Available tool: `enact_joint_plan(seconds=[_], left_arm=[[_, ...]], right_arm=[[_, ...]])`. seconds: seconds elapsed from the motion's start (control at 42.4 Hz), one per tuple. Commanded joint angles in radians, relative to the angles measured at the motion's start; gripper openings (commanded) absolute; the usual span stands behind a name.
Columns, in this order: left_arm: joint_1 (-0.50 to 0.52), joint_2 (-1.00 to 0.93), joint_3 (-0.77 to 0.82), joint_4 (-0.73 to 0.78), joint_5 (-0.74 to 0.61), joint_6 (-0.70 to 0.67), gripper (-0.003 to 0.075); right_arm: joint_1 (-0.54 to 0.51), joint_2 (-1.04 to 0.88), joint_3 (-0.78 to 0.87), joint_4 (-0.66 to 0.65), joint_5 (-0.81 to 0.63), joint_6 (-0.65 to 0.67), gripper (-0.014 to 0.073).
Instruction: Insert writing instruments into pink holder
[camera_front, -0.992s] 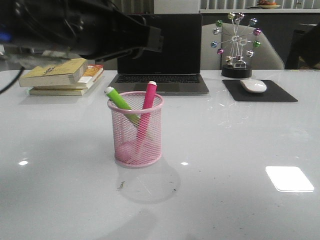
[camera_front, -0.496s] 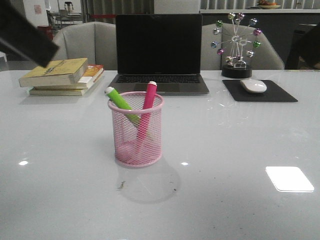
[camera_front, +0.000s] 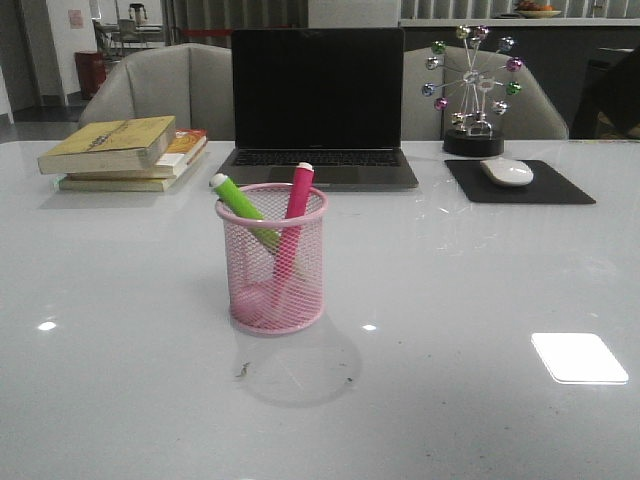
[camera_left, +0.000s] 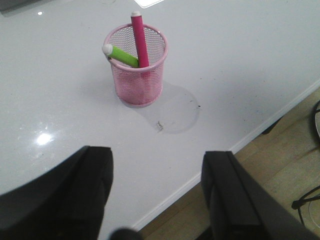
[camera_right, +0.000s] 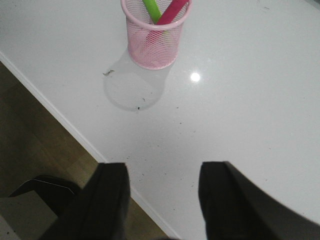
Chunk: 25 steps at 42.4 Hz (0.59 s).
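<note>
The pink holder (camera_front: 272, 260) stands upright in the middle of the white table. Inside it lean the green marker (camera_front: 240, 207) and the pink marker (camera_front: 293, 215), white ends up, crossing each other. The left wrist view shows the pink holder (camera_left: 136, 65) with the green marker (camera_left: 121, 55) and pink marker (camera_left: 139, 39) in it, well away from my left gripper (camera_left: 157, 160), which is open and empty over the table's near edge. In the right wrist view the pink holder (camera_right: 154, 35) is far from my right gripper (camera_right: 162, 172), also open and empty. Neither gripper appears in the front view.
Behind the holder stands a laptop (camera_front: 318, 105). A stack of books (camera_front: 125, 152) lies at the back left. A mouse (camera_front: 507, 171) on a black pad (camera_front: 520, 183) and a ferris-wheel ornament (camera_front: 472, 90) are at the back right. The table edge (camera_left: 240, 142) runs near both grippers.
The left arm, which filled the upper left of the front view, has drawn back out of that view. The holder and both markers have not moved.
</note>
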Motion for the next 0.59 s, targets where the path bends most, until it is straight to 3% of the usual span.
enact_joint_plan(seconds=[0.0, 0.236, 0.425, 0.567], left_arm=[[-0.009, -0.005, -0.029, 0.027, -0.06, -0.012, 0.0423], [-0.009, -0.005, -0.025, 0.094, -0.06, -0.003, 0.0211], [-0.009, -0.005, -0.025, 0.098, -0.056, -0.003, 0.0089], [-0.009, -0.005, -0.025, 0.098, -0.061, -0.003, 0.0093]], right_arm=[[0.0, -0.01, -0.024, -0.005, -0.058, -0.004, 0.0323], [0.0, -0.01, -0.024, -0.005, -0.055, -0.004, 0.0059], [0.0, -0.01, -0.024, -0.005, -0.054, -0.004, 0.0057], [0.0, -0.01, -0.024, -0.005, -0.054, -0.004, 0.0057]])
